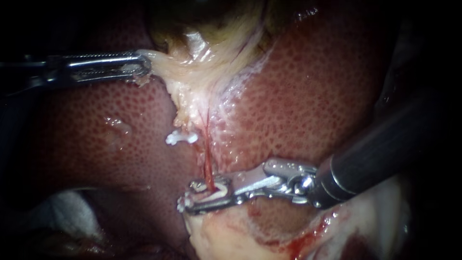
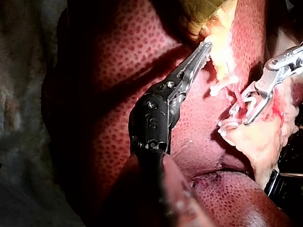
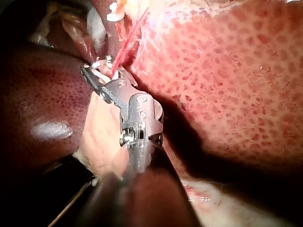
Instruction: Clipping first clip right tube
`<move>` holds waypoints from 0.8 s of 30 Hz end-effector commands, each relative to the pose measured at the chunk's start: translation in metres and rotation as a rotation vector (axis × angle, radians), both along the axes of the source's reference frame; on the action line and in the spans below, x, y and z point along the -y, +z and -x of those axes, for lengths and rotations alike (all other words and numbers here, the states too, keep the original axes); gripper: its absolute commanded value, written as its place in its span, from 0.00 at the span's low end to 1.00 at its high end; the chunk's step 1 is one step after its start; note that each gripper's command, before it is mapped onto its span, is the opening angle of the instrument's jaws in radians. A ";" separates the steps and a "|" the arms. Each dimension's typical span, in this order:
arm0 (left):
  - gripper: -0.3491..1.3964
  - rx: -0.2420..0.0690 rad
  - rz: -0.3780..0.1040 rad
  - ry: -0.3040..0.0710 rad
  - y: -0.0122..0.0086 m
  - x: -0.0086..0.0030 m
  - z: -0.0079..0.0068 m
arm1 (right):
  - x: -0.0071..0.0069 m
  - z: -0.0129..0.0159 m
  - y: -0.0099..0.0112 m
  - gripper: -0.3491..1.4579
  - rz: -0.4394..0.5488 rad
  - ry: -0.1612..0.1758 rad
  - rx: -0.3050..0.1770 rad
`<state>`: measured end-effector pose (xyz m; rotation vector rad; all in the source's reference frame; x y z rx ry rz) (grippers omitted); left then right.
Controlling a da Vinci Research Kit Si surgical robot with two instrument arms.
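Observation:
A thin red tube (image 1: 208,159) runs down from the pale gallbladder tissue (image 1: 202,72) over the liver (image 1: 313,96). My right instrument (image 1: 207,195) comes in from the lower right. Its jaws hold a white clip (image 1: 216,191) that sits around the tube's lower end. In the right wrist view the jaws (image 3: 102,68) straddle the red tube (image 3: 124,42). My left instrument (image 1: 144,65) comes in from the left, with its jaws shut on the gallbladder's pale edge and holding it stretched. The left wrist view shows the same grip (image 2: 206,47).
Another white clip (image 1: 182,138) sits on a pale strand just left of the red tube. Pale fatty tissue (image 1: 231,236) with some blood lies under the right instrument's jaws. White gauze (image 1: 62,212) shows at the lower left.

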<state>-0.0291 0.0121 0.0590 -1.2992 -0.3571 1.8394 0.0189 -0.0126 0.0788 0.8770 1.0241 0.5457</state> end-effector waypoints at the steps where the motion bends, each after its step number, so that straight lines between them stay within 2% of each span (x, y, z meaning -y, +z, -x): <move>1: 0.00 -0.002 -0.001 0.002 0.0000 0.0000 0.0000 | 0.0000 0.0001 0.0001 0.12 -0.002 0.002 0.002; 3: 0.00 -0.002 -0.001 0.002 0.0000 0.0000 0.0000 | -0.0002 0.0001 0.0002 0.04 -0.018 0.008 0.009; 5: 0.00 -0.002 -0.001 0.002 0.0000 0.0000 0.0000 | -0.0003 0.0002 0.0004 0.00 -0.050 0.019 0.022; 9: 0.00 -0.002 -0.001 0.002 0.0000 0.0000 0.0000 | -0.0004 0.0004 0.0005 0.00 -0.060 0.020 0.028; 14: 0.00 -0.002 -0.001 0.002 0.0000 0.0000 0.0000 | -0.0005 0.0006 0.0006 0.00 -0.066 -0.013 0.056; 24: 0.00 0.000 -0.002 0.004 0.0000 0.0000 0.0000 | -0.0005 0.0007 0.0006 0.00 -0.065 -0.017 0.060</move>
